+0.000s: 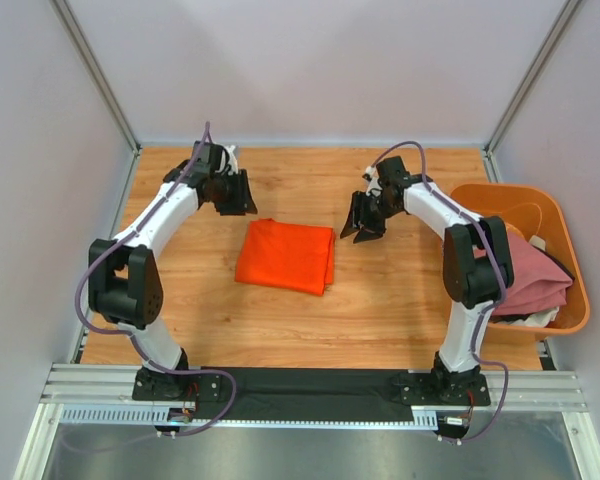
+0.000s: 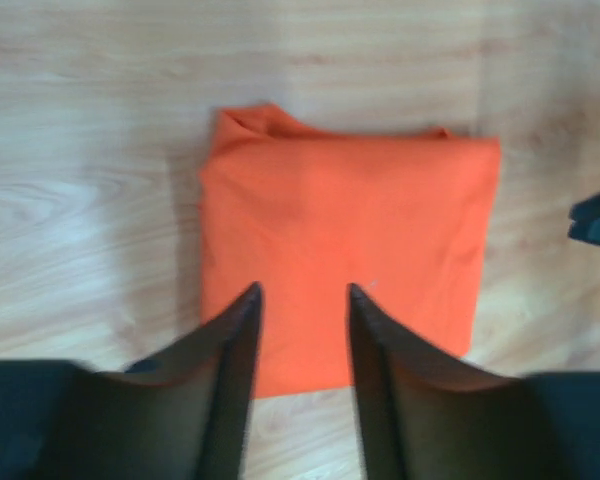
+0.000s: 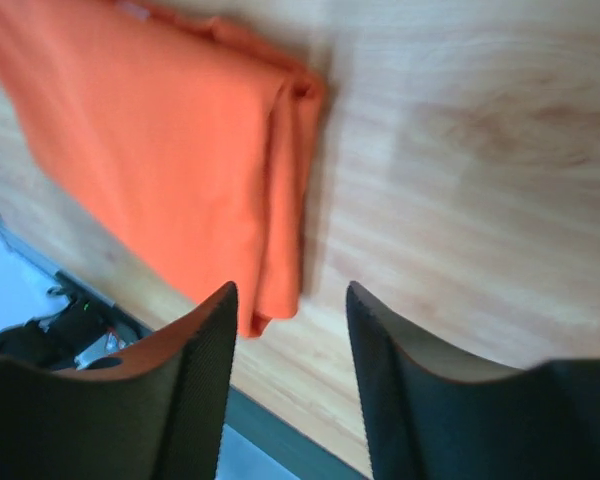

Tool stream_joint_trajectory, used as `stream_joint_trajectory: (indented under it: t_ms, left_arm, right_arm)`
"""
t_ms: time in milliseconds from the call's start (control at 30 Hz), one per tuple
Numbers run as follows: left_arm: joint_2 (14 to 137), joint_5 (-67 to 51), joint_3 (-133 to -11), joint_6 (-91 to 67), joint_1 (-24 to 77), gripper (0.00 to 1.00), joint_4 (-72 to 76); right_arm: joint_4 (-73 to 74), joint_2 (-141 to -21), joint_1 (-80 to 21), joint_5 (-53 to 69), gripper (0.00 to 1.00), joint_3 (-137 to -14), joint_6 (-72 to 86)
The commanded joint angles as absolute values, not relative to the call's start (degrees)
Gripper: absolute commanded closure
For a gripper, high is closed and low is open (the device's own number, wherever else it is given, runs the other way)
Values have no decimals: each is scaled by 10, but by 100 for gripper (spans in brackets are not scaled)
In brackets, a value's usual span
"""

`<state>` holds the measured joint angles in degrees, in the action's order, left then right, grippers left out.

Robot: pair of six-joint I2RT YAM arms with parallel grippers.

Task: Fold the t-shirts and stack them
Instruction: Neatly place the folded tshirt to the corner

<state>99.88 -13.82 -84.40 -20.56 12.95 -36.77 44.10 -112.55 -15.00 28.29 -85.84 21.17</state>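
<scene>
Orange t-shirt (image 1: 286, 256) lay folded mid-table: soft, light, layers prob. slippy; best pinched at a folded edge. Left gripper (image 2: 303, 291) & right gripper (image 3: 290, 292) hung agape, empty.

- I see the orange t-shirt (image 1: 286, 256) folded into a compact, nearly square packet. It lies flat near the middle of the surface (image 1: 380, 300). One side shows layered fold edges, and one corner is slightly rumpled.
- I see the pink t-shirt (image 1: 535, 280) unfolded and crumpled, heaped in the tub (image 1: 510, 212) at the right edge, well apart from the orange one.
</scene>
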Motion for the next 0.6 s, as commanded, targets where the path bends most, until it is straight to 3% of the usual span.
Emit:
stream_joint_trajectory:
  t_ms: [0,67,133,267,400,467,500,567]
  left_arm:
    - [981,-281,-767,-235,134,58,-277]
    - [975,-273,-736,-252,142,59,-266]
    - [967,-245,-725,-281,151,41,-292]
    - [939,-114,-715,-266,166,29,-341]
    - [926,-125,-704,-241,156,27,-344]
    - [919,-116,-697,-242,156,29,-345]
    - [912,-108,-687,-244,156,29,-344]
    - [905,-91,-677,-252,154,30,-345]
  right_arm:
    - [369,-1057,-175,365,54,-800,258]
    - [359,-1039,-175,365,55,-756,267]
    - [365,-1030,-175,362,55,-738,252]
    - [326,-1030,-176,398,62,-684,265]
    - [268,-1031,-186,420,62,-650,291]
    - [258,-1043,-191,411,68,-642,297]
    - [257,-1049,-191,402,82,-638,298]
    - [244,-1062,-191,396,87,-635,300]
